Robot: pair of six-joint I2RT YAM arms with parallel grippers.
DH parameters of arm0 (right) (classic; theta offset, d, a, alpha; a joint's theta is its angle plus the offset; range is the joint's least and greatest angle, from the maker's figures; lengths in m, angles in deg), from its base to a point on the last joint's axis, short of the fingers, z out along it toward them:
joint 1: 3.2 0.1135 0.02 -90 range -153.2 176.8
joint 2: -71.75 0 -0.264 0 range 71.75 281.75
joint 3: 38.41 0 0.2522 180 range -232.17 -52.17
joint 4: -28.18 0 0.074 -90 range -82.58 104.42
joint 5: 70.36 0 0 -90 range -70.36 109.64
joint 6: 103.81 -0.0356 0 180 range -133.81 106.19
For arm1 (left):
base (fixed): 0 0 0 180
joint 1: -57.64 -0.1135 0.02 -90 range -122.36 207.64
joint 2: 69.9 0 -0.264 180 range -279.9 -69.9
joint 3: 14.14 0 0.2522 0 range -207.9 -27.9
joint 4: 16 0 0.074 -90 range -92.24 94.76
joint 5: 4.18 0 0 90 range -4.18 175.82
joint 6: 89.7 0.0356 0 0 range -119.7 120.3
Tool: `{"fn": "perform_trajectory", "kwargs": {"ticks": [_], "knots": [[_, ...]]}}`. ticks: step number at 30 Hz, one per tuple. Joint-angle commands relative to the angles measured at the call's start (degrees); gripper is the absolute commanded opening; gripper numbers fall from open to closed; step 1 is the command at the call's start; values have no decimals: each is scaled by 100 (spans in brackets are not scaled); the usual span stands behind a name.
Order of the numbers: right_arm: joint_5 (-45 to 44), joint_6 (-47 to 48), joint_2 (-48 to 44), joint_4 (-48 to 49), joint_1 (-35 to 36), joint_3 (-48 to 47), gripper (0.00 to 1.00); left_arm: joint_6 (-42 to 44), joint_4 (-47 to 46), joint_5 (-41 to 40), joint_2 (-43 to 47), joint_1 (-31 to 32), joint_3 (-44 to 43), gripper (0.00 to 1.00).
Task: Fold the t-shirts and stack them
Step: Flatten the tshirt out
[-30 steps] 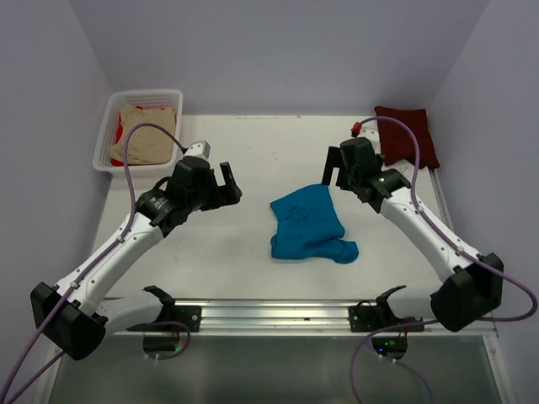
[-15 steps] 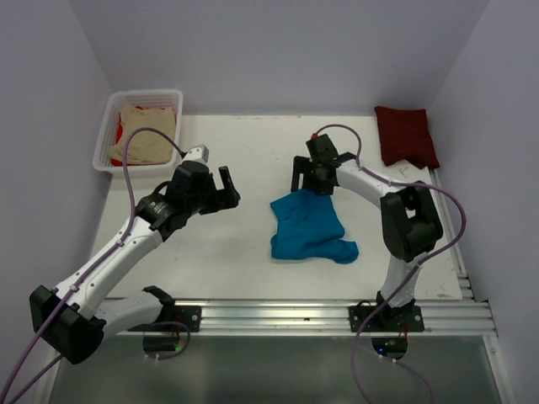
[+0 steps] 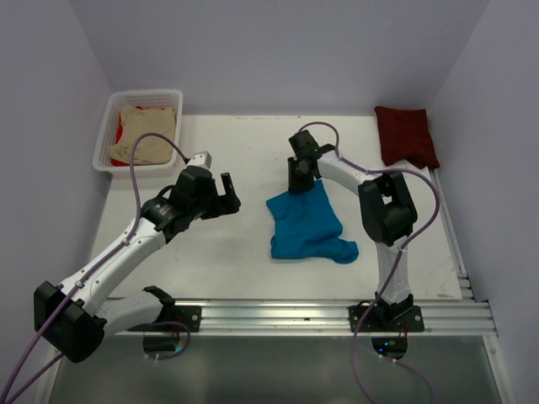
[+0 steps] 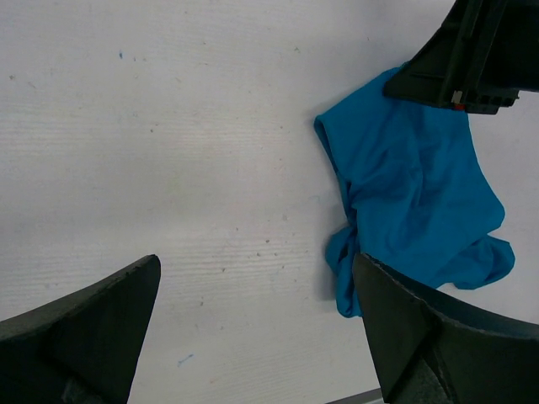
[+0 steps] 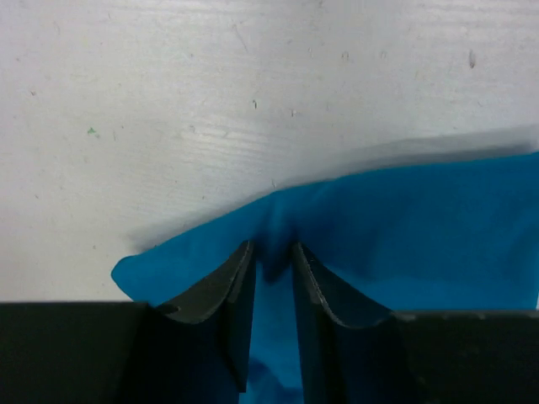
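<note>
We count four shirts: teal shirt at middle of table, maroon shirt at far right corner, beige shirt and red shirt in one basket, far left corner. Two grippers: right gripper clamped on teal shirt's far edge, left gripper with fingers apart.

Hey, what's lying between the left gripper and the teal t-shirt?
Nothing: only bare white table separates the left gripper from the teal t-shirt. It shows best in the top external view.

L arm & R arm: white link shells, black joints, black wedge-shaped claw fingers. Purple cable loops along each. Grey block on L wrist.
</note>
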Motion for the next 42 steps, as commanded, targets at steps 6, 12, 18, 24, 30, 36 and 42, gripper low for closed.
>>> {"fn": "perform_trajectory", "kwargs": {"ticks": [6,12,18,24,30,36,42], "knots": [[-398,122,-274,-717,179,-415,0,52,-302,-30,168,7,201,100],[75,193,-344,-621,196,-820,0,44,-390,-21,238,7,306,100],[1951,45,-853,844,214,-1093,0,0,-601,-3,168,7,500,100],[3564,-1009,-2311,4123,161,-399,0,0,-671,-109,133,-2,509,100],[1972,-31,-4276,2846,20,268,0,17,-662,-241,168,-2,412,100],[-2012,536,-5082,-634,20,586,0,114,-698,-179,27,-11,272,100],[-3104,71,-4651,-2299,29,788,99,167,-768,5,-271,-11,149,100]]}}
